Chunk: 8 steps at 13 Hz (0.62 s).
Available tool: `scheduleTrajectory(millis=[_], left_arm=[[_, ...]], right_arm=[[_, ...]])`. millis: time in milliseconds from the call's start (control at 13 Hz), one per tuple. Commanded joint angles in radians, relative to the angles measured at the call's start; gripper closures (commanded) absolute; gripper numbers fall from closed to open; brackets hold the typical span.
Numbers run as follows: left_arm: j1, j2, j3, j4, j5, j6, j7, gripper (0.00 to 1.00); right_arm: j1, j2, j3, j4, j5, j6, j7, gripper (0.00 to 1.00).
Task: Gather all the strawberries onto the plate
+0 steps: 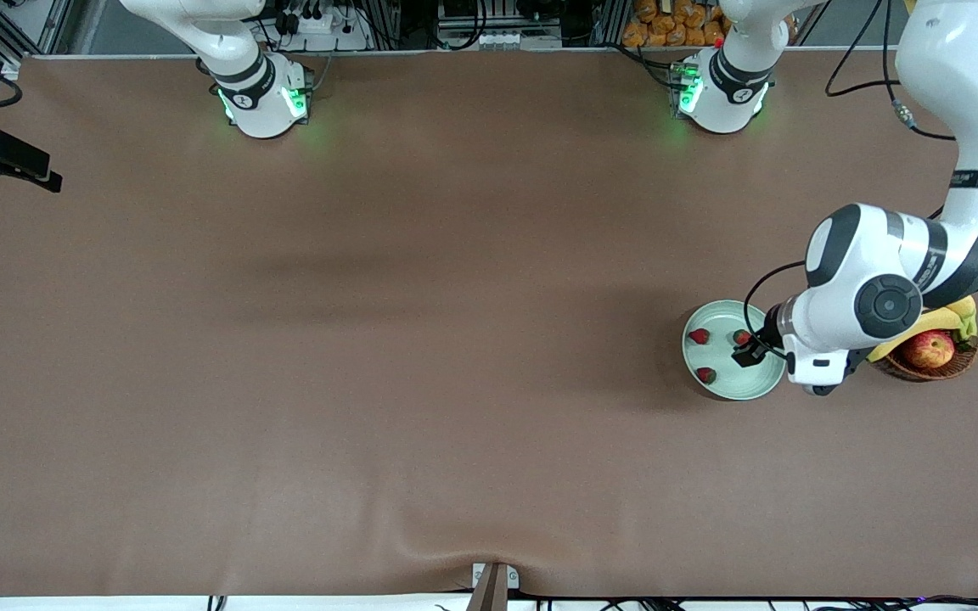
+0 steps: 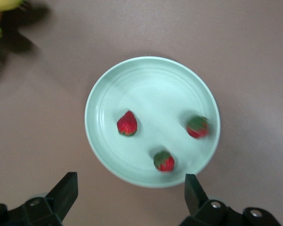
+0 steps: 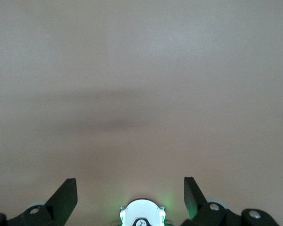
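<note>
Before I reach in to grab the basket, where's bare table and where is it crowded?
Bare brown table runs from the plate to the right arm's end. Crowded: plate with three strawberries, open left tool over its rim, basket beside it under the arm.

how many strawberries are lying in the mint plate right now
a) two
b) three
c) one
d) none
b) the left wrist view shows three strawberries lying apart inside the plate, with the left gripper open and empty above it.
</note>
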State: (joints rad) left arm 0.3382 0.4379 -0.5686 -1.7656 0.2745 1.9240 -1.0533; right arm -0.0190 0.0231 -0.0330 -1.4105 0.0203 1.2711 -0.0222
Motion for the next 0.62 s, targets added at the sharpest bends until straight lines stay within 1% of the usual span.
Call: scheduleTrajectory(millis=[0, 386, 463, 540], left_arm=[[0.004, -0.08, -0.051, 0.043, -0.015, -0.11, 0.003, 0.0], [0.007, -0.11, -0.132, 0.239, -0.014, -0.34, 0.021, 0.0], [0.007, -0.128, -0.134, 0.265, -0.015, -0.376, 0.079, 0.0], [0.01, -0.155, -0.132, 0.268, -0.017, -0.387, 0.151, 0.0]], right_arm=[[0.002, -0.022, -0.004, -0.008, -0.002, -0.022, 0.005, 0.0], [0.005, -0.022, 0.002, -0.008, 0.0, -0.024, 0.008, 0.0], [0.007, -0.022, 0.004, -0.008, 0.0, -0.024, 0.011, 0.0], [0.007, -0.022, 0.004, -0.008, 0.0, -0.024, 0.007, 0.0]])
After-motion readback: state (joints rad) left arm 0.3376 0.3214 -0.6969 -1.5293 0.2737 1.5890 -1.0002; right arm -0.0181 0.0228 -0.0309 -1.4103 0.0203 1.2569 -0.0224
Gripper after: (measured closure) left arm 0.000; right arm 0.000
